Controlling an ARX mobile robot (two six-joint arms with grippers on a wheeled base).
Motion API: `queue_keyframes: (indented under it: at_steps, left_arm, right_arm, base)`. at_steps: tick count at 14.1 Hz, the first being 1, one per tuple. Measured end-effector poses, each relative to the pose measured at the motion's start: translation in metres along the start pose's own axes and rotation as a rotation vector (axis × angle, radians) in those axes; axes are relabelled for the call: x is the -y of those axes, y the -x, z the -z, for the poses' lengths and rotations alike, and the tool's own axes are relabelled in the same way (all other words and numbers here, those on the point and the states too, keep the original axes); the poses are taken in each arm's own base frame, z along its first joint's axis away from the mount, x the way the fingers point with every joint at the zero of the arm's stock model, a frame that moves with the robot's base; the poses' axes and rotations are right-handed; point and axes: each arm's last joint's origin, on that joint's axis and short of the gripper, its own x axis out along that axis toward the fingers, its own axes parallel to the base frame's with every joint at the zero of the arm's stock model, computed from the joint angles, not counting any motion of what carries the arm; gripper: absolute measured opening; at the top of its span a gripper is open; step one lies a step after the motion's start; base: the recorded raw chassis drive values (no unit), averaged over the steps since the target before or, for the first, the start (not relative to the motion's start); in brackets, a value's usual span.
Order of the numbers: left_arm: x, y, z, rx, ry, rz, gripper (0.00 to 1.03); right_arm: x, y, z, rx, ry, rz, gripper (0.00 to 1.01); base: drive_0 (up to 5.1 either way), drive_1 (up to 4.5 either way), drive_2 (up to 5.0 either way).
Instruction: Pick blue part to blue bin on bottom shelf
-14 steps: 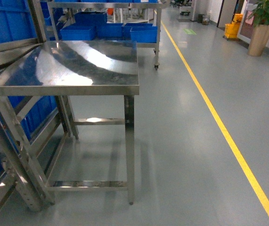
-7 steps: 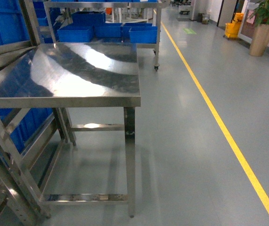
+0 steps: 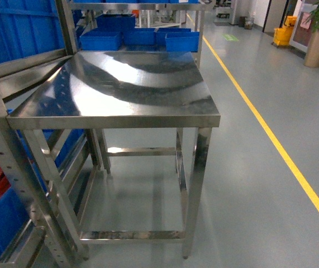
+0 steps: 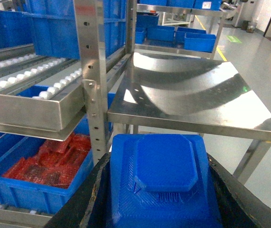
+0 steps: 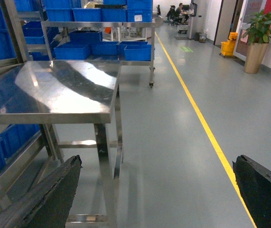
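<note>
The blue part (image 4: 166, 178) is being held in the left pincer (image 4: 159, 190), seen only in the left wrist view. The bench (image 3: 120, 84) is now being framed further right than a moment ago, so the rack's bottom shelf (image 4: 26, 107) is being approached. The right pincer (image 5: 156, 190) is being held wide and empty.

Left wrist view: blue part (image 4: 163, 183) cut off by bottom edge, lower end not visible; left gripper (image 4: 161, 190) fingers (image 4: 95, 190) dark, partly out of frame. Blue bin (image 4: 40, 183) left of the blue part is cropped at left edge; red contents too indistinct to ID. Right wrist view: right gripper (image 5: 154, 190) fingers (image 5: 45, 194) cropped by bottom edge.
</note>
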Motion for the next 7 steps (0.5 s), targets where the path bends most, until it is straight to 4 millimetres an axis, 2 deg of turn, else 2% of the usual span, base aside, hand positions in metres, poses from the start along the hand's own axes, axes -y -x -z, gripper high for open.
queue_keyframes:
  at_steps: [7]
  left_arm:
    - [0.0,-0.0001,0.0,-0.001,0.0,-0.001,0.43]
  right_arm:
    - [0.0,0.0,0.0002,-0.002,0.0,-0.001,0.98]
  base:
    - [-4.9,2.54,2.5]
